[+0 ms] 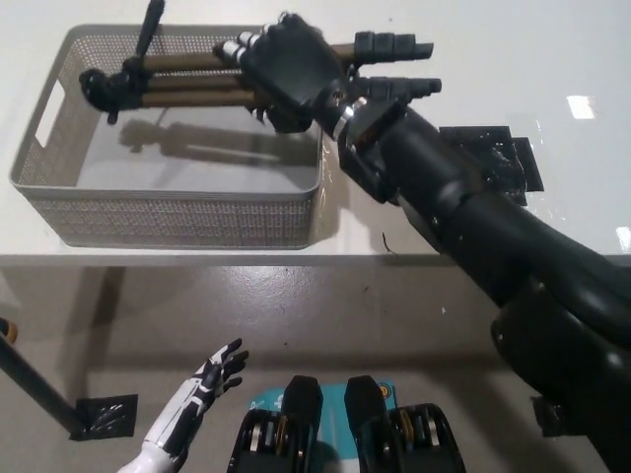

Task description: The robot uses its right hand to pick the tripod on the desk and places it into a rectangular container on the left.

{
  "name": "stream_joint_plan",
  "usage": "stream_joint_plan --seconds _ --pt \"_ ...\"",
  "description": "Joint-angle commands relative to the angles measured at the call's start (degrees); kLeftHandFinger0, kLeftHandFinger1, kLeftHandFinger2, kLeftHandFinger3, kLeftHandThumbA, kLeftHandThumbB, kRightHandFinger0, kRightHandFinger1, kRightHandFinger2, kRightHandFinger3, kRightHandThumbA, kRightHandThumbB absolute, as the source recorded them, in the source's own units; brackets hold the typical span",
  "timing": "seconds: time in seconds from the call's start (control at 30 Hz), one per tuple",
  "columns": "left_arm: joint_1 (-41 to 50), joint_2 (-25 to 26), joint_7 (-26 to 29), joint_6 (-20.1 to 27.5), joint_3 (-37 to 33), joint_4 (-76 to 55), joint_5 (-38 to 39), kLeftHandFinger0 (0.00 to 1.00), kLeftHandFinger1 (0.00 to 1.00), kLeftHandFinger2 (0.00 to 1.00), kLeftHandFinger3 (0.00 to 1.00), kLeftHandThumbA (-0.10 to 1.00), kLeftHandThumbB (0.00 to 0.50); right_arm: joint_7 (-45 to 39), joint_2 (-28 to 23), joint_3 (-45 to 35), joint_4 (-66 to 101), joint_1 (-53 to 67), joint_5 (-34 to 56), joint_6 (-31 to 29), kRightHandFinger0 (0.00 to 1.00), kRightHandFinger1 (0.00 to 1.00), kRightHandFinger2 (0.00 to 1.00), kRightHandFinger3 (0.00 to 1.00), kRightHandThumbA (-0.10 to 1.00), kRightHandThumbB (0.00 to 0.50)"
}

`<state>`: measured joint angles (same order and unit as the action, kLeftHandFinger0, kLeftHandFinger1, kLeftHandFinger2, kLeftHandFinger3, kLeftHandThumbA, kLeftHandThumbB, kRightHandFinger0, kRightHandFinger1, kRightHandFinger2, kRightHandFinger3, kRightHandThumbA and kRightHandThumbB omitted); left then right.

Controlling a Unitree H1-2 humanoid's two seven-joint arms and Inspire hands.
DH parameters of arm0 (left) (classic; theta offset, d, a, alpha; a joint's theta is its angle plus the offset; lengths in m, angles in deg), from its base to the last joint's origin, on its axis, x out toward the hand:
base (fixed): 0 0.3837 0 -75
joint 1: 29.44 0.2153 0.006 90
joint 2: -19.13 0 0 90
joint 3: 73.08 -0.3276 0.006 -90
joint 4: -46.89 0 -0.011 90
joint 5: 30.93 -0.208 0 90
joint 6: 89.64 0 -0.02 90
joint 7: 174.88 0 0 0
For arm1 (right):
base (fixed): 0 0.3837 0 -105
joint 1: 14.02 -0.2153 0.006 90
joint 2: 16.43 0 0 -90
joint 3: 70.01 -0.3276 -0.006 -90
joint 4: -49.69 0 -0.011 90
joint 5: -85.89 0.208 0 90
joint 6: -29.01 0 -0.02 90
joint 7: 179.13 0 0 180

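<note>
Black right hand grips a folded tripod over the mesh container.

The black right hand [289,74] is wrapped around the middle of the folded tripod with bronze-coloured legs and black head [168,81], holding it roughly level above the grey rectangular wire-mesh container [177,219]. The tripod's black head end lies over the container's far left part, and its black feet stick out past the container's right wall; its shadow falls on the container floor. The container stands at the left end of the white worktop [463,59], close to the near edge. The white left hand [212,377] rests low, below the worktop's near edge, its fingers spread and holding nothing.
</note>
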<state>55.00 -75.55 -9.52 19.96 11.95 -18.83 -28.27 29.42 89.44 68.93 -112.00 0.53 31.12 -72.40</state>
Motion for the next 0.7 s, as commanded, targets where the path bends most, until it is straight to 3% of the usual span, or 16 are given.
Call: stream_joint_plan --seconds 0.0,0.03,0.07,0.1,0.17,0.27,0.33,0.47,0.57,0.6,0.67 --pt "1.1 0.0 -1.1 1.5 -0.7 -0.6 -0.2 1.00 1.00 1.00 1.00 1.00 0.500 11.6 0.2 1.8 6.4 -5.5 -4.8 -1.0 0.14 0.40 0.63 0.83 0.30 0.202" --pt "1.4 0.2 -1.1 1.7 -0.9 -0.7 -0.3 1.00 1.00 1.00 1.00 1.00 0.500 4.8 0.1 1.4 8.0 -4.7 -4.8 3.8 0.61 0.89 1.00 1.00 0.65 0.343" --pt "1.7 0.4 -0.9 1.9 -0.9 -0.8 -0.5 1.00 1.00 1.00 1.00 1.00 0.500 1.5 0.2 0.6 8.5 -4.3 -3.8 4.8 0.82 1.00 1.00 1.00 0.72 0.379" --pt "1.7 0.4 -0.8 2.1 -0.9 -0.7 -0.5 1.00 1.00 1.00 1.00 1.00 0.500 -3.6 -0.1 -1.2 9.6 -3.7 -1.5 4.9 1.00 1.00 1.00 1.00 0.75 0.411" --pt "1.7 0.4 -0.6 1.6 -1.0 -0.7 -0.4 1.00 1.00 1.00 1.00 1.00 0.500 -6.5 -1.1 -2.6 11.0 -2.8 -0.8 6.0 1.00 1.00 1.00 1.00 0.81 0.459" --pt "1.3 0.6 -1.0 1.6 -1.3 -0.6 -0.3 1.00 1.00 1.00 1.00 1.00 0.500 -8.7 -2.7 -4.5 12.7 -2.0 0.4 5.0 1.00 1.00 1.00 1.00 0.89 0.445" --pt "0.9 0.7 -1.1 1.7 -1.3 0.2 -0.3 1.00 1.00 1.00 1.00 1.00 0.500 -11.1 -3.5 -6.4 13.2 -1.8 1.6 4.8 1.00 1.00 1.00 1.00 0.93 0.461" --pt "1.0 0.8 -1.2 1.7 -1.5 0.1 -0.6 1.00 1.00 1.00 1.00 1.00 0.500 -13.1 -4.0 -9.7 12.0 -2.7 3.3 3.4 1.00 1.00 1.00 1.00 0.94 0.500" --pt "1.5 0.6 -1.1 2.4 -1.6 0.3 -0.6 1.00 1.00 1.00 1.00 1.00 0.500 -17.5 -3.8 -14.0 13.4 -2.6 7.4 3.5 1.00 1.00 1.00 1.00 0.93 0.488" --pt "1.7 0.4 -1.1 2.5 -1.6 0.3 -0.6 1.00 1.00 1.00 1.00 1.00 0.500 -19.1 -4.0 -15.7 15.0 -2.5 9.1 3.6 1.00 1.00 1.00 1.00 0.99 0.491" --pt "1.8 0.2 -0.8 1.8 -1.5 -0.1 -0.6 1.00 1.00 1.00 1.00 1.00 0.500 -21.0 -4.5 -19.3 18.1 -2.4 11.9 3.2 1.00 1.00 1.00 1.00 1.00 0.489"
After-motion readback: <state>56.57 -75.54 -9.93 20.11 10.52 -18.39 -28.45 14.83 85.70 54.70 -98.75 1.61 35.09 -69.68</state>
